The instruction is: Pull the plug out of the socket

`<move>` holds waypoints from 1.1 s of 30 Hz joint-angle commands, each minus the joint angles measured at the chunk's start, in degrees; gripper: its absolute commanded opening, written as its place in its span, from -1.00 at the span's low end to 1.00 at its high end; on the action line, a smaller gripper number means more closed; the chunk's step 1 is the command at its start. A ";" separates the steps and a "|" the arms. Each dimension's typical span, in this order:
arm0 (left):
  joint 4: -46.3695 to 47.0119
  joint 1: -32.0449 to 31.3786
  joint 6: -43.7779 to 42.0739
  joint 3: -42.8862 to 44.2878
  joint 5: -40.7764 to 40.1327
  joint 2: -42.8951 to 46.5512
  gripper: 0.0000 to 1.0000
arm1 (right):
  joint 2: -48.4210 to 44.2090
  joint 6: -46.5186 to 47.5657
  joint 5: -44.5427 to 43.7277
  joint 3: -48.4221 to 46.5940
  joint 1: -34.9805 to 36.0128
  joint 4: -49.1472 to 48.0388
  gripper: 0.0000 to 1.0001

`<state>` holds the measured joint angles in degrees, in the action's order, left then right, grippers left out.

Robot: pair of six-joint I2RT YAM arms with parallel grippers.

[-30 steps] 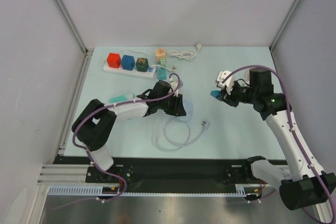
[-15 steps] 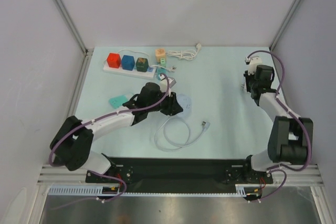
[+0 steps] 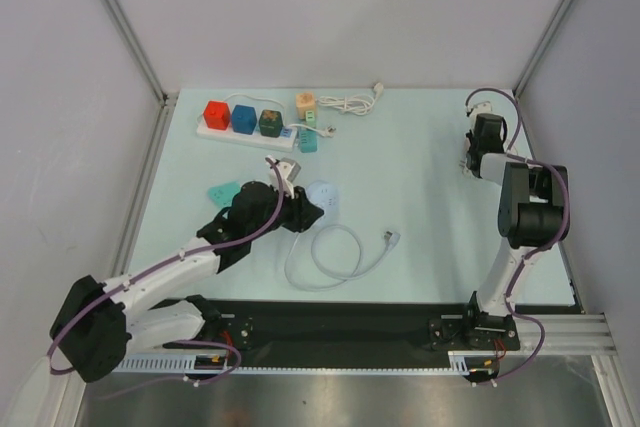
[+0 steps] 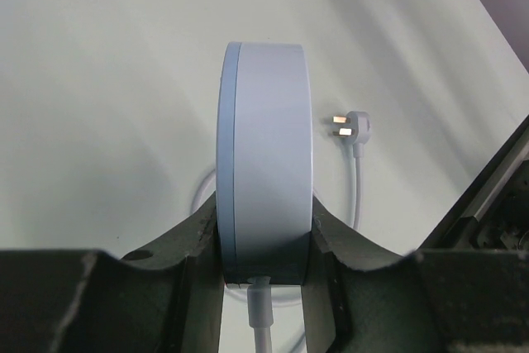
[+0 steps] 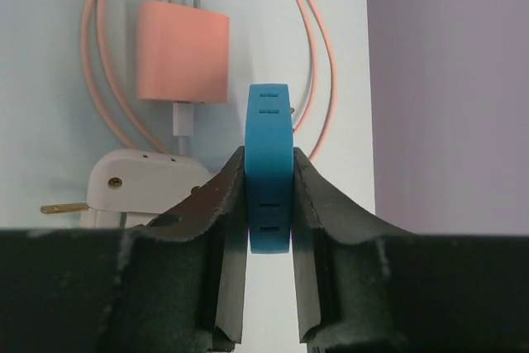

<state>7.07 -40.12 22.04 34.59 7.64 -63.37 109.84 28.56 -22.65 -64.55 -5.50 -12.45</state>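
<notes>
Smooth round white socket (image 4: 266, 163), flat slotted blue plastic plug (image 5: 269, 167)

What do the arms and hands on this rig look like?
The left arm and right arm match: white link shells, black joint housings, and a purple cable looping loosely along each. The left hand and right hand each have two matte black fingers curving inward at the tips. No markings are readable.
</notes>
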 commanded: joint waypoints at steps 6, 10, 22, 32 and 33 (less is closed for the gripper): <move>4.27 2.23 3.53 -6.37 -5.18 8.00 -1.00 | -1.81 -1.48 1.47 -2.42 -0.13 -0.04 0.18; 4.62 4.25 6.25 -8.39 -5.53 9.14 -1.00 | -6.46 -4.12 4.02 -2.07 0.05 3.30 0.44; 5.76 17.08 16.28 -13.24 -2.46 10.65 -1.00 | -35.29 -9.03 69.36 2.06 4.34 39.51 0.80; 3.58 22.10 10.22 -3.13 7.83 -2.36 -1.00 | -46.21 -9.66 79.34 13.05 0.50 34.42 0.85; 2.61 22.10 9.95 -2.51 7.39 -2.98 -1.00 | -46.30 -10.36 79.69 13.05 -0.03 34.33 0.85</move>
<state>7.88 -18.28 34.50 26.52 11.92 -65.76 64.42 19.66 51.79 -51.29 -3.22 22.52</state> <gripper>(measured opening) 0.387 0.924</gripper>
